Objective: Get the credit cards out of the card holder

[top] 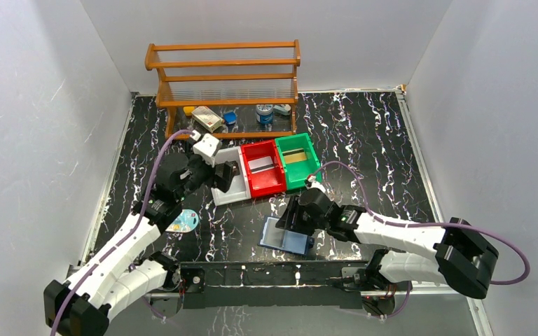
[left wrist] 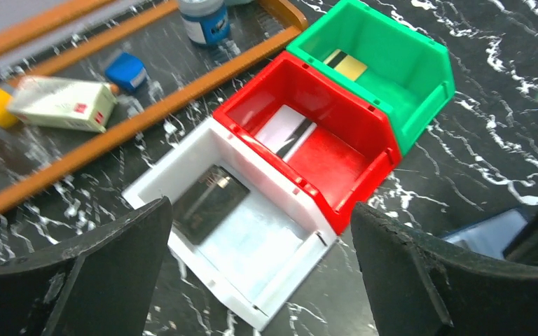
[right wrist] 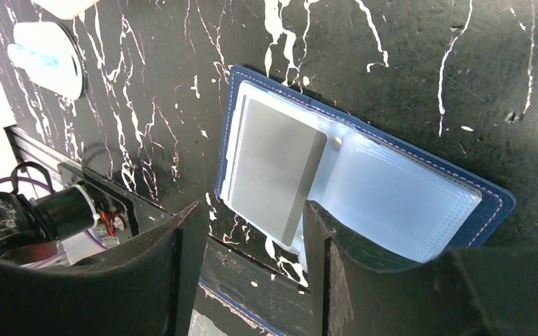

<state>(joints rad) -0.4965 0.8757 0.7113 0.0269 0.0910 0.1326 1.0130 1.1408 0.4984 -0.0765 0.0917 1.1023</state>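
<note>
The card holder [right wrist: 392, 192] lies open on the black marble table, navy outside with pale blue inner faces, also near the front edge in the top view [top: 287, 236]. A grey credit card [right wrist: 273, 168] sits on its left face. My right gripper [right wrist: 252, 273] hovers open over the holder's near edge, with the card's corner beside its right finger and nothing held. My left gripper [left wrist: 263, 280] stands wide open and empty above the white bin [left wrist: 280, 280], where a dark card [left wrist: 207, 203] lies. The red bin [left wrist: 336, 161] holds a white striped card [left wrist: 287, 129]. The green bin [left wrist: 420, 77] holds a gold card [left wrist: 347, 66].
A wooden rack [top: 224, 84] stands at the back over a small box [left wrist: 63, 103], a blue cap [left wrist: 126, 71] and a tin [left wrist: 203, 21]. A white oval packet [top: 182, 222] lies by the left arm. White walls close in the table.
</note>
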